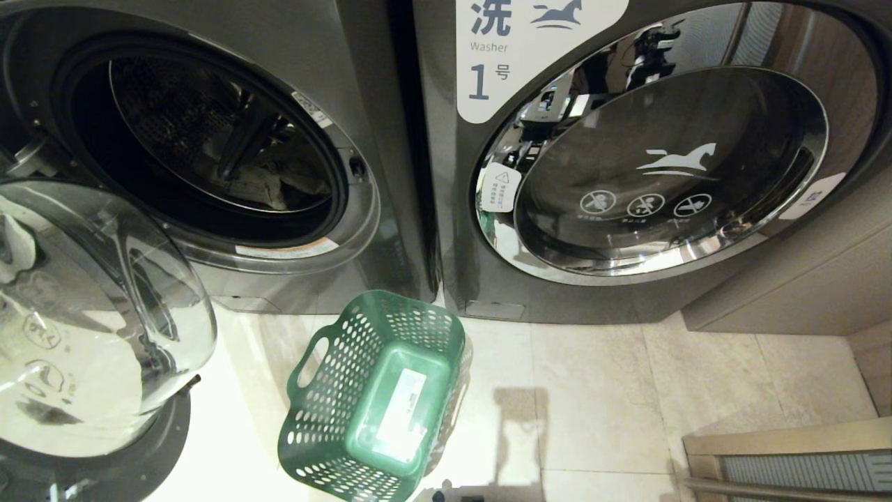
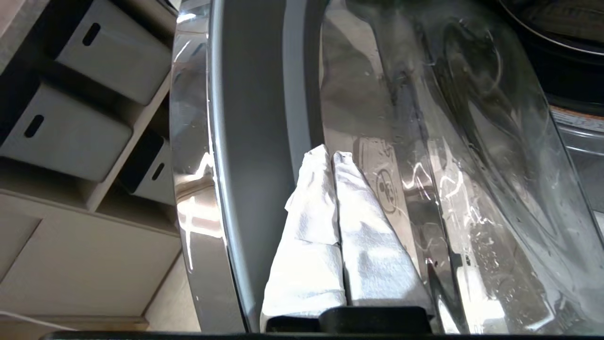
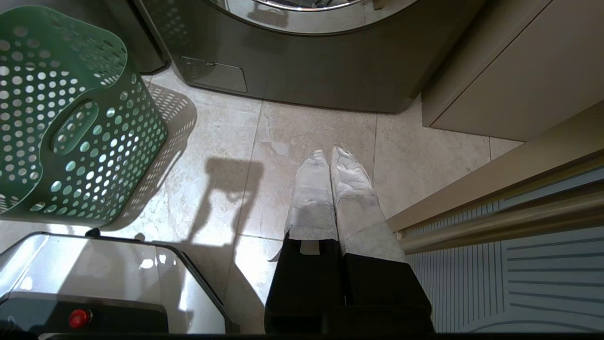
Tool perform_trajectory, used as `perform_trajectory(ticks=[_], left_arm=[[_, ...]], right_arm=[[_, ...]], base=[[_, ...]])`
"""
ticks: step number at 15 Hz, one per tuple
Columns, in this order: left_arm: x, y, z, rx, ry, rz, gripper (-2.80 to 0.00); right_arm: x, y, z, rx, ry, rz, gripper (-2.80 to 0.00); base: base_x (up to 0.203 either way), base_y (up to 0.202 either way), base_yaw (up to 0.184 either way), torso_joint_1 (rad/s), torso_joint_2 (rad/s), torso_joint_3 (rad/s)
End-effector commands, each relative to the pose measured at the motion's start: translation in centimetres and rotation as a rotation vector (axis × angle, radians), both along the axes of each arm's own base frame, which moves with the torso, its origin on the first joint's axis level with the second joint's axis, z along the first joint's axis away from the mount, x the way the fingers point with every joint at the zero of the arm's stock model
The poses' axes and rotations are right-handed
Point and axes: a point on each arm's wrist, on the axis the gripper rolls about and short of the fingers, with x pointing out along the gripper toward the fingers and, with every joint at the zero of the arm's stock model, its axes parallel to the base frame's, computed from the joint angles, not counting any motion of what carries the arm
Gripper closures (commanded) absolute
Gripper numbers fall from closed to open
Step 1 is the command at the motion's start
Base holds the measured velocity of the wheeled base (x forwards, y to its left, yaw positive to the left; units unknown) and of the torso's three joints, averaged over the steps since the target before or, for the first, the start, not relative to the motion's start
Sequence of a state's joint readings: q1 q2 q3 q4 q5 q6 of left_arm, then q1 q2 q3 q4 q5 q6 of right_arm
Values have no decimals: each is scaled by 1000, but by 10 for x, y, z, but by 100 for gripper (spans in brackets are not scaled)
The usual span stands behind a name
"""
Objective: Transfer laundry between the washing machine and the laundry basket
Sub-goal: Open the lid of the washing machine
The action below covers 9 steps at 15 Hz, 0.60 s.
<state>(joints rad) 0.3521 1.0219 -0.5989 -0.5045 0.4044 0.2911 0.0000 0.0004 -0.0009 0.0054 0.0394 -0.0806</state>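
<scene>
You're steering left gripper [image 2: 332, 158], fingers together, empty, past open door [image 2: 264, 141]; aiming for laundry [image 1: 279, 185] inside drum, avoiding glass.

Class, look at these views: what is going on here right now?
A robot faces two front-loaders. The left washing machine stands open, with laundry still in its drum. The green laundry basket sits empty on the floor. The left tool, shut and holding nothing, is beside the open door. The right tool hangs shut over the tiles.
</scene>
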Motion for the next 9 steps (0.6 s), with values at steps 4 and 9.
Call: perform_trajectory(ticks=[4,9], left_arm=[[11,6,3,-8,8,83,0],[16,12,1,-24,23,233,0]], right_arm=[[0,0,0,-1,3,1,0],[0,0,0,-1,0,1,0]], base=[[0,0,0,0,0,0],[0,0,0,0,0,0]])
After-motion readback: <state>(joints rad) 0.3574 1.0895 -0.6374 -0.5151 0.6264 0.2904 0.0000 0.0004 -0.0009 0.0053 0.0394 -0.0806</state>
